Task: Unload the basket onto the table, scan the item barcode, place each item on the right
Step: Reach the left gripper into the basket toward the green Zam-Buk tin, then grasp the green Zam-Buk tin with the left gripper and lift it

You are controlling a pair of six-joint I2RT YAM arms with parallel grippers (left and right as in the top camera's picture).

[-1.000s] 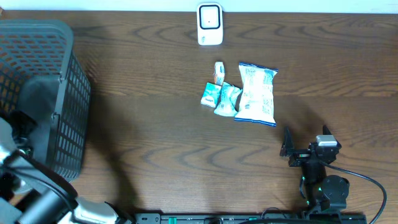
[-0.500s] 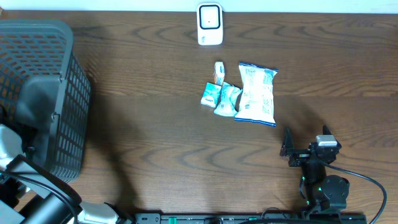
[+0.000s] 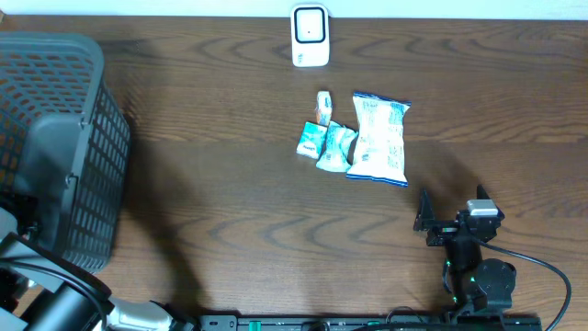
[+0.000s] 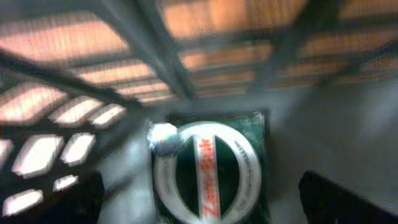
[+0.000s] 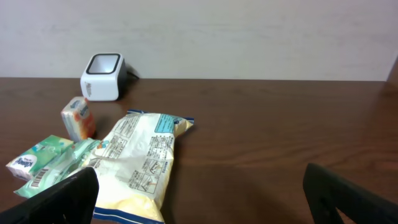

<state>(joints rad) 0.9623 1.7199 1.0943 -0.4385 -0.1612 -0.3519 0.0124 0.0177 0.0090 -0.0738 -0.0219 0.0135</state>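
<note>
Overhead: the scanner stands at the table's far edge. The bag lies on the near side of the scanner, a little to its right. Two packets and a small box lie just left of the bag. The right gripper is nearer still and further right of the scanner, its jaws spread wide and empty. The bag's long axis runs roughly straight from the far side to the near side. The basket stands far left of the scanner, with the left arm beside it, its gripper hidden from here.

Left wrist: the left gripper hangs inside the basket, fingers wide apart and holding nothing, and a green pack lies flat on the floor below.

Right wrist: the bag lies just ahead and left of the open right gripper, with the scanner beyond it. The right arm is much the nearer, so the bag looks like its pick, taken across the narrow width.
</note>
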